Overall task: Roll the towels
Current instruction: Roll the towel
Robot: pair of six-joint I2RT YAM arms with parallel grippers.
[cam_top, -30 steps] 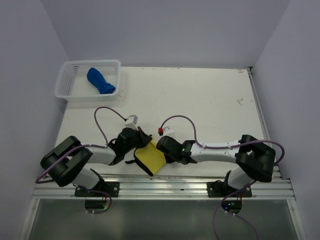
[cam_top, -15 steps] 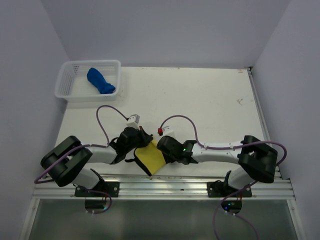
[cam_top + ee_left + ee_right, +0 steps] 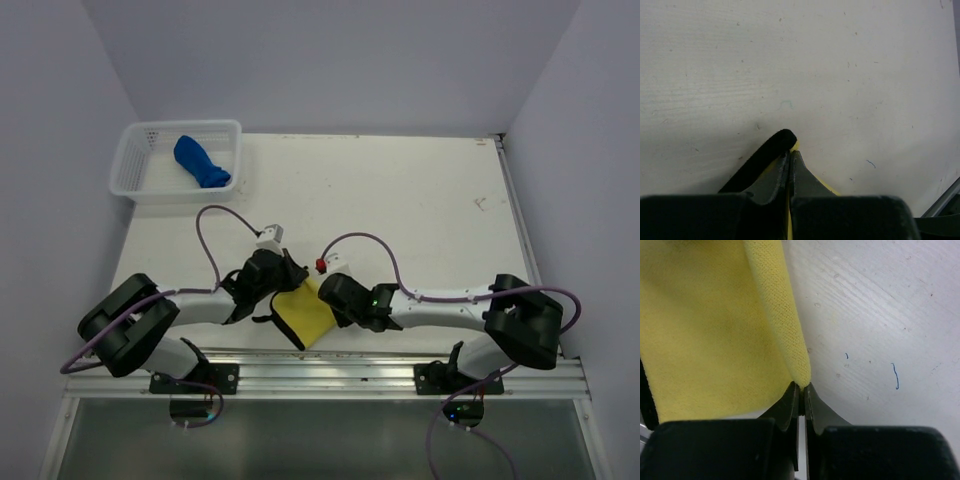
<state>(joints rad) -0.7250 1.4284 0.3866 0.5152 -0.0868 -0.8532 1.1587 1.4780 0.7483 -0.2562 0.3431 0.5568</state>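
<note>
White, lightly scuffed surface, boxed in by pale lilac walls on three sides, with a metal rail along the near edge. Wide bare stretch across the middle, the right and the far side. Tightest at the front, where the work crowds just ahead of the rail.

Yellow towel flat near that front edge, between the two arms, one corner pointing at the rail, dark edging showing along its left side. Left pincer pressed shut on the towel's far-left part: fingers together, a thread of yellow between them, black edging curling out just ahead. Right pincer shut too, tips meeting at the end of a raised yellow fold. Seems to nip that fold, though the contact itself hides under the tips. Left pincer at the towel's far corner, right pincer at its right corner, with little room between them.

Blue towel bundled up inside the white mesh basket at the far-left corner, well apart from the arms. Purple cables looping up from both wrists over the surface just beyond the yellow towel. Small white camera and red plug on the right wrist, near the pincers.
</note>
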